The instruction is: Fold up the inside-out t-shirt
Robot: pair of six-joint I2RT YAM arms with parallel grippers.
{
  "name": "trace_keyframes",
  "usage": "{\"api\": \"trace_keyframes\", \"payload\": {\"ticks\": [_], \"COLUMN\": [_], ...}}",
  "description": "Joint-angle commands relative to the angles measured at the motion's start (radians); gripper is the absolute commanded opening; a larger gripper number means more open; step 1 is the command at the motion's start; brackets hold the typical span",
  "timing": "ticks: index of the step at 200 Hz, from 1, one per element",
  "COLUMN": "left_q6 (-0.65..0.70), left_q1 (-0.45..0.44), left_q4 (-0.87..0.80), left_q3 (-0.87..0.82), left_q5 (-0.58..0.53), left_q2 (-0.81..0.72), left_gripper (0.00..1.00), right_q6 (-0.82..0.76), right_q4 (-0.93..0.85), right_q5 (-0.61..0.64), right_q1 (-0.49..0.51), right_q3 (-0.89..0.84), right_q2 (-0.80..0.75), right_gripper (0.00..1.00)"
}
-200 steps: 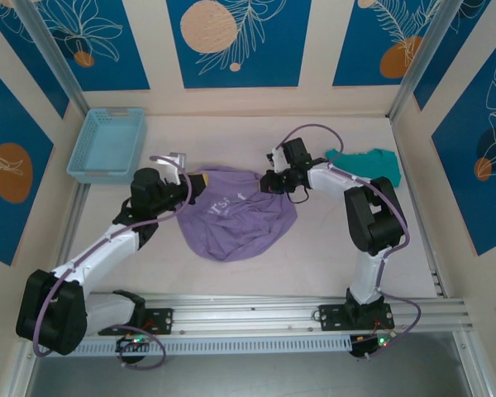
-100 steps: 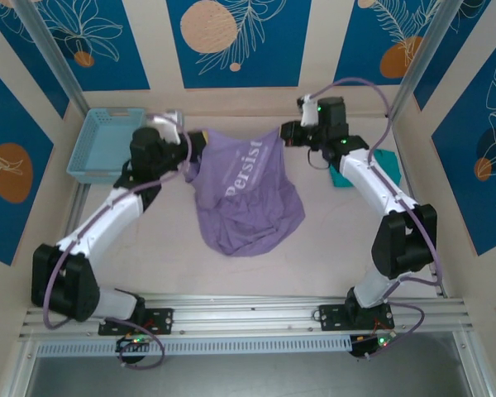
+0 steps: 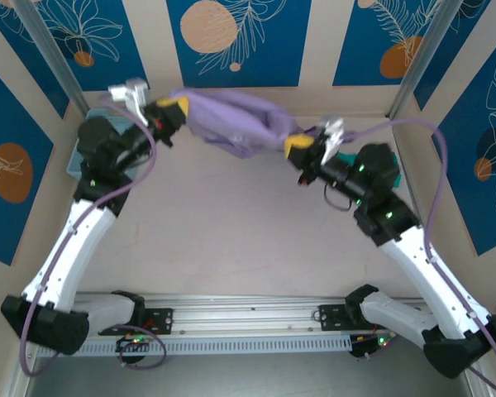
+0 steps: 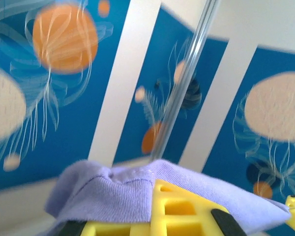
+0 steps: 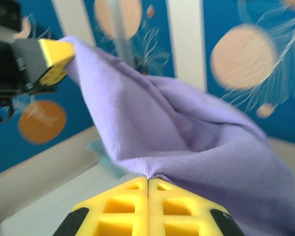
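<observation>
The left gripper [image 3: 172, 112] is pinched tight on one end of the purple t-shirt [image 3: 231, 124]. The right gripper [image 3: 300, 147] is pinched tight on the other end. A second ago the shirt lay in a crumpled heap on the table [image 3: 231, 240]. Then the arms lifted it so it hung down. Now both arms are up high and the shirt is all in the air, stretched between them near the back wall. None of it touches the table. I think the arms are swinging it to shake it open. No fold is made yet, so the shirt must first be laid down flat.
</observation>
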Motion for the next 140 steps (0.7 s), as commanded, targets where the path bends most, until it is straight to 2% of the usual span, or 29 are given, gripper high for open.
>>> {"api": "trace_keyframes", "payload": {"ticks": [1,22,43,81,97,140], "left_q6": [0.061,0.052,0.018,-0.036,-0.046,-0.038], "left_q1": [0.008,0.008,0.008,0.006,0.006,0.006], "left_q4": [-0.128,-0.175,-0.172,-0.121,-0.115,-0.185], "left_q3": [-0.269,-0.469,-0.582,-0.691,-0.712,-0.719], "left_q5": [-0.015,-0.030,0.022,0.038,0.029,-0.027], "left_q2": [-0.060,-0.088,-0.086,-0.109,-0.128,-0.181], "left_gripper": [0.00,0.00,0.00,0.00,0.00,0.00], "right_q6": [0.061,0.161,0.186,0.170,0.152,-0.008], "right_q4": [-0.044,-0.029,-0.006,-0.066,-0.083,-0.139], "right_q5": [0.078,0.090,0.109,0.229,0.236,0.372], "right_q1": [0.120,0.190,0.217,0.208,0.198,0.194], "right_q3": [-0.255,-0.392,-0.411,-0.286,-0.222,-0.090], "right_q2": [0.050,0.104,0.152,0.326,0.416,0.636], "right_gripper": [0.07,0.30,0.43,0.48,0.49,0.54]}}
